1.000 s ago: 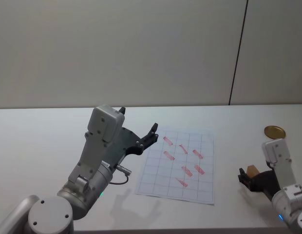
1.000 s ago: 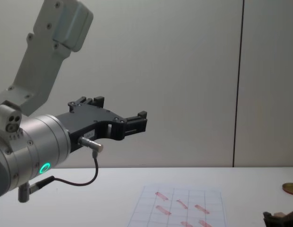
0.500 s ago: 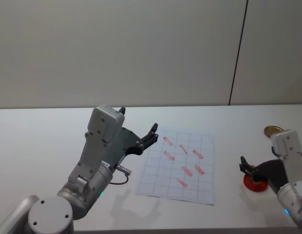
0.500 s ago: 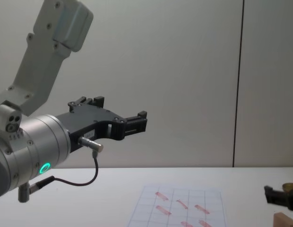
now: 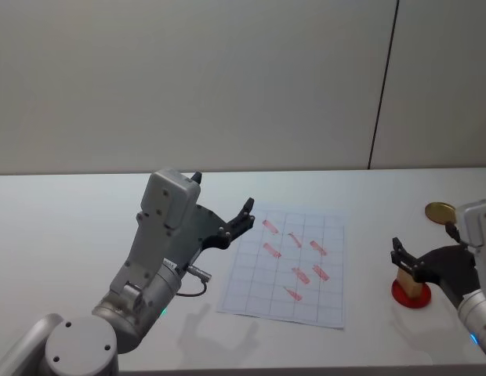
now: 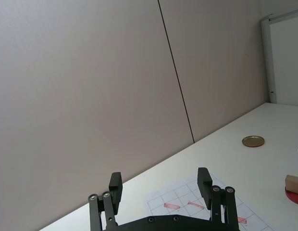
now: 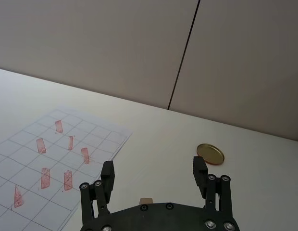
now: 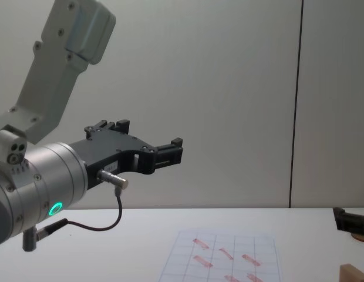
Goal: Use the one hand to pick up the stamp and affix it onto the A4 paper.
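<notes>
1. Hovering over the stamp (image 5: 414,287), the right gripper (image 5: 401,259) has its fingers spread apart and holds nothing — the wooden block sits on a red round pad (image 5: 410,296) near the table's right side, well apart from the A4 paper (image 5: 286,266).
2. Coming down off-centre could tip the block off the pad; the right wrist view shows only a sliver of it between the jaws, so the alignment is hard to judge.
3. Closing too high on the block may let it slip on the way to the sheet.
4. The golden disc (image 5: 440,211) lies farther back, clear of a straight path leftward to the paper.
5. The left gripper (image 5: 235,222), fingers apart, hangs above the paper's near-left edge — a stamping stroke on that side could meet it; the sheet's right columns are open.
</notes>
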Controlling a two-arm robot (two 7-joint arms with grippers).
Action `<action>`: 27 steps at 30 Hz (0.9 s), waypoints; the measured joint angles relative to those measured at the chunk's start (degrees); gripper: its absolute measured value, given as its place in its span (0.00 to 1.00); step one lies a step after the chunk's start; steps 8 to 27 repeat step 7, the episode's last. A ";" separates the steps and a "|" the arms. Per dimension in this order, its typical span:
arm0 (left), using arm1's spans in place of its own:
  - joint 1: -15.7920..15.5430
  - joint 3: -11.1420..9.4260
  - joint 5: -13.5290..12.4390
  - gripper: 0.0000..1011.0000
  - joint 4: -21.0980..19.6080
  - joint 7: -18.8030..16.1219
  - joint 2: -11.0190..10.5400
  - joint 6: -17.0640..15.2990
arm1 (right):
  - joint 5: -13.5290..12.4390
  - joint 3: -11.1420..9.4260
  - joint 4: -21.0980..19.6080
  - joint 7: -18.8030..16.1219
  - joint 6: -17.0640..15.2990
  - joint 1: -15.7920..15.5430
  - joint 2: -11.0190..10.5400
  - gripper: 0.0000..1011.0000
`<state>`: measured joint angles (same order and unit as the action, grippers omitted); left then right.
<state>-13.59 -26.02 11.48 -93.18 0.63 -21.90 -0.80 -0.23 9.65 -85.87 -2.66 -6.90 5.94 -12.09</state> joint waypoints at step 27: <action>0.00 0.00 0.00 0.98 0.00 0.00 0.00 0.00 | -0.35 -0.13 -1.49 -0.05 0.09 -0.73 -0.26 0.99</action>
